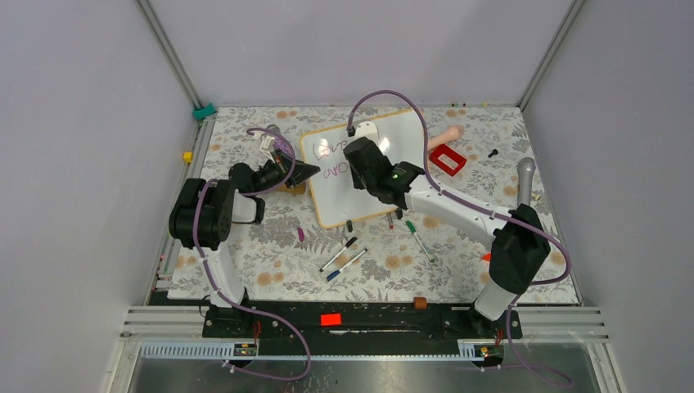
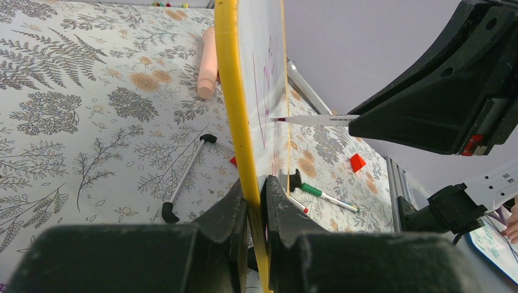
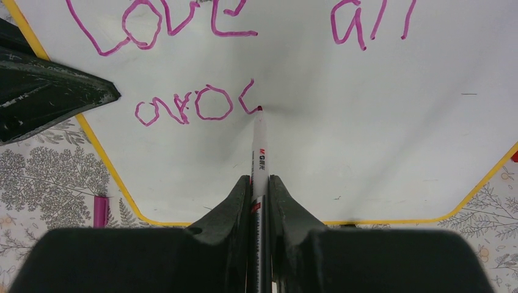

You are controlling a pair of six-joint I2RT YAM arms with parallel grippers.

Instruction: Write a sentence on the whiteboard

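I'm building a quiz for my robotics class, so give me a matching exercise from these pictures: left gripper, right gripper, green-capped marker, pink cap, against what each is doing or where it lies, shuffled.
1. left gripper
2. right gripper
3. green-capped marker
4. pink cap

A. on the tablecloth, just outside the frame of the whiteboard, left arm's side
B. shut on the writing marker, tip on the board
C. clamped on the whiteboard's frame
D. on the cloth beside the right arm

Pairs: 1-C, 2-B, 3-D, 4-A
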